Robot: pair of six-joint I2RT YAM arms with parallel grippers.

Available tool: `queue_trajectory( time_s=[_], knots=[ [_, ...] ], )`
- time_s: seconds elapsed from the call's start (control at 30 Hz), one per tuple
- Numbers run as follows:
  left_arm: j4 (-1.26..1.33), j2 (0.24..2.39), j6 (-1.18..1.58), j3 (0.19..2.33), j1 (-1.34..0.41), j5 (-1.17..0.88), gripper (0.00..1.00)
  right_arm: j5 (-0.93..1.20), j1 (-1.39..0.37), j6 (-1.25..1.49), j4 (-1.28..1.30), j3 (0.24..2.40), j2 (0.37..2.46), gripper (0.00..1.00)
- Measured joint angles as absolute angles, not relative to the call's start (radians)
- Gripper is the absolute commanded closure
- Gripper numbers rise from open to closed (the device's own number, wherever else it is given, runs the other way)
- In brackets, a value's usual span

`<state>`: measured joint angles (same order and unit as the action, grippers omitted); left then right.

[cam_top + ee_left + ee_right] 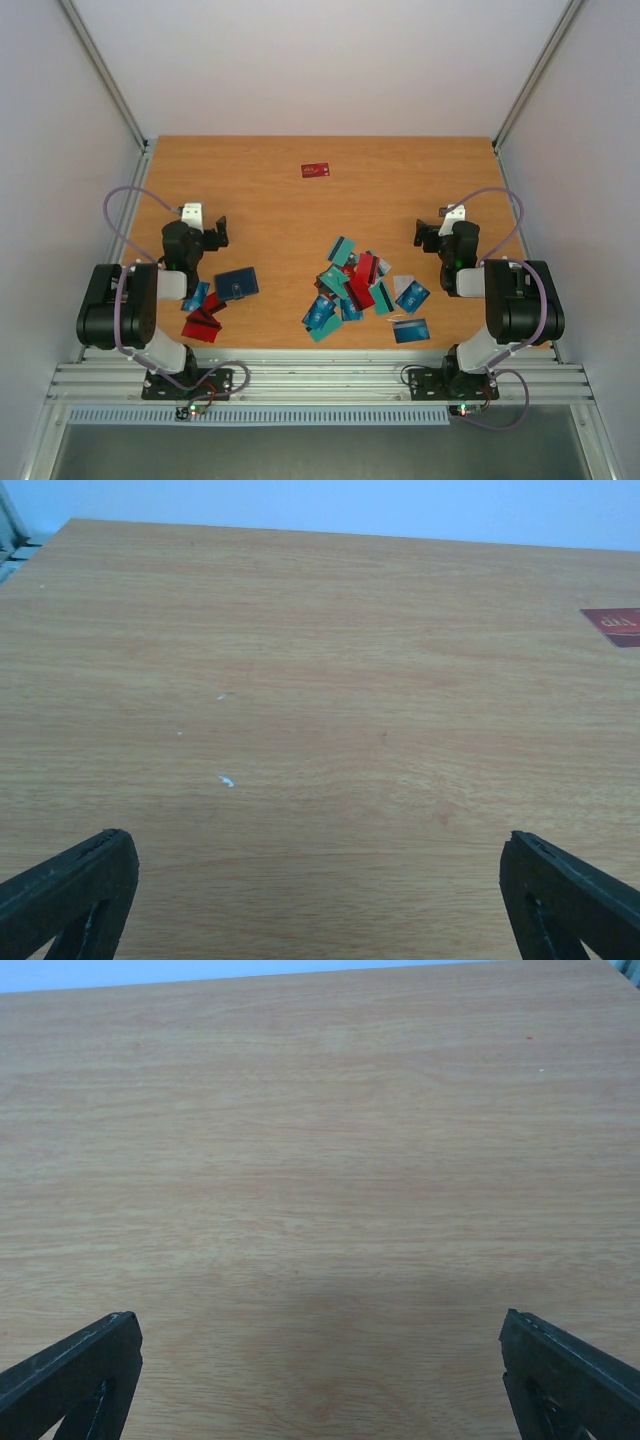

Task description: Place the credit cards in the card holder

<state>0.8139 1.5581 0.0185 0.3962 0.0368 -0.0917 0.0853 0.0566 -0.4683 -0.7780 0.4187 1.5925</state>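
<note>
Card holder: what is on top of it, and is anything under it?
Nothing lies on the card holder; its dark top is bare. A few credit cards lie close beside its near-left corner. Whether any card slips under it, the top view cannot show.

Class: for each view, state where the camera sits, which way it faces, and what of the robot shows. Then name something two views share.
Top external: above and behind the robot, looking down on table, credit cards, left arm, right arm.
Left wrist: low over the wood, facing the far edge; open left end effector below.
Right wrist: likewise; open right end effector, wood only.
Shared: lone red card in top and left wrist views.
</note>
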Motion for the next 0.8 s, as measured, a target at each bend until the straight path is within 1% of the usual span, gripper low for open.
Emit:
queue_trajectory(
  time_s=[0.13,0.23,0.37,0.47,0.53,0.67,0.73,0.8],
  knots=[
    [0.769,1.517,0.028,0.398,0.037,-0.037,0.01,0.036,0.043,-0.464,-0.764,0.419,1.583,0.01],
    [0.599,1.390,0.030,0.451,0.037,-0.030,0.01,0.002,0.038,-0.460,-0.667,0.429,1.504,0.02],
    [0.383,1.230,0.047,0.601,0.036,-0.032,0.00,-0.028,0.038,-0.434,-0.505,0.513,1.340,0.02],
    [0.208,1.137,0.085,0.701,0.036,-0.047,0.01,-0.051,0.038,-0.374,-0.370,0.615,1.223,0.02],
    [0.053,1.089,0.126,0.764,0.037,-0.051,0.01,-0.100,0.038,-0.282,-0.246,0.716,1.192,0.01],
    [-0.261,1.044,0.268,0.842,0.038,-0.045,0.00,-0.076,0.068,-0.139,0.056,0.949,1.219,0.02],
    [-0.400,1.040,0.315,0.860,0.040,-0.089,0.01,-0.033,0.081,-0.095,0.219,1.050,1.261,0.01],
    [-0.511,1.045,0.339,0.872,0.039,-0.148,0.01,-0.002,0.085,-0.053,0.348,1.103,1.298,0.01]
  ],
)
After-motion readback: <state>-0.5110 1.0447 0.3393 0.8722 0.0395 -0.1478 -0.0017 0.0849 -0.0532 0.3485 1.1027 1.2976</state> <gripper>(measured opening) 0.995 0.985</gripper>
